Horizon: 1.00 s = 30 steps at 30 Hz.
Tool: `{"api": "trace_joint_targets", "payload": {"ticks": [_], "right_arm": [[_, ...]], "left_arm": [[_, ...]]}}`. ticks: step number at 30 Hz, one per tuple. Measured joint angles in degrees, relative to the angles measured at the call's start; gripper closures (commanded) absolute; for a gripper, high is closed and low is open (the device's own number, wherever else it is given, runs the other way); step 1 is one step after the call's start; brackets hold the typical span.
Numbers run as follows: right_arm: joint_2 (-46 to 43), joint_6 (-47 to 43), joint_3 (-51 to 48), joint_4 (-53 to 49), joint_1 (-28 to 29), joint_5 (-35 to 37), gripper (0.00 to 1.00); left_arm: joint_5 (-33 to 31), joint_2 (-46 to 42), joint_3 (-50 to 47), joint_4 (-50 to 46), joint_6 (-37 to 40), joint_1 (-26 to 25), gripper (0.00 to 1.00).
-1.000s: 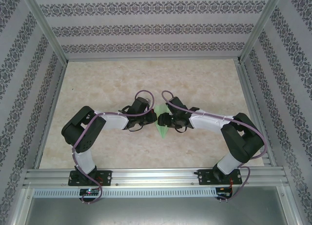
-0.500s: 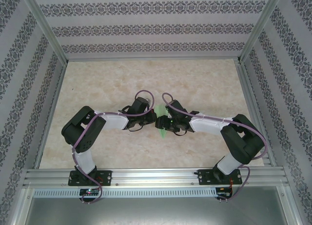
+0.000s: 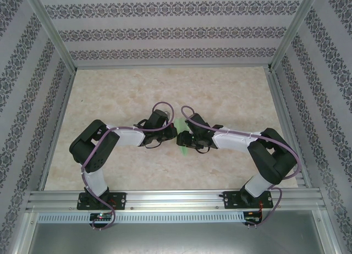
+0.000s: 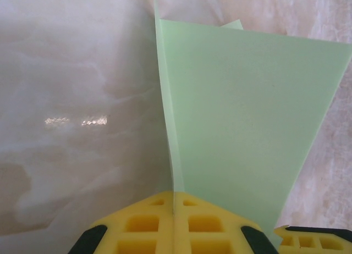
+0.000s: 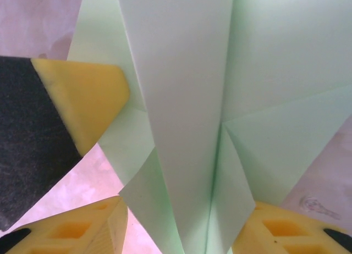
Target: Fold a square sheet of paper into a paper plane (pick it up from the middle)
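1. Green paper plane point(image 3: 185, 149) sits near the middle of the table point(image 3: 231, 94).
2. The left gripper point(image 4: 174, 210), at its 9 o'clock, is pinched tight on the fold.
3. The right gripper point(image 5: 181, 232), at its 3 o'clock, stands half open around it.

A glossy beige marble-patterned tabletop point(image 3: 220, 89), damask-striped wallpaper walls point(image 3: 170, 31) rising around it, an aluminium rail point(image 3: 176, 198) along its near edge.

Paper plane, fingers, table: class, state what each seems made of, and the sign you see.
Paper plane: thin matte pale green paper; sharp creases, flat folded layers. Left fingers: yellow, probably soft foam or rubber; moulded square pockets. Table: marble-look, glossy; light glints, maybe laminate.
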Motion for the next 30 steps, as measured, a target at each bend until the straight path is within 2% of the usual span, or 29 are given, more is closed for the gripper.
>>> {"api": "trace_joint_targets", "payload": {"ticks": [6, 15, 22, 25, 30], "right_arm": [[1.6, -0.8, 2.2, -2.0, 0.0, 2.0, 0.57], [2.8, -2.0, 5.2, -6.7, 0.8, 5.7, 0.74], [5.7, -2.3, 8.8, -9.6, 2.3, 8.0, 0.71], [7.0, -2.2, 10.1, -11.1, 3.0, 9.3, 0.73], [7.7, -1.6, 11.4, -13.2, 3.4, 11.5, 0.82]], "left_arm": [[0.1, 0.0, 0.0, 0.0, 0.0, 0.0, 0.95], [-0.2, -1.2, 0.0, -3.2, 0.3, 1.1, 0.7], [-3.6, -8.5, 0.0, -9.4, 1.0, 3.8, 0.54], [-6.2, -11.1, 0.0, -12.7, 1.4, 5.0, 0.39], [-11.1, -14.4, -0.4, -18.3, 1.8, 6.9, 0.19]]}}
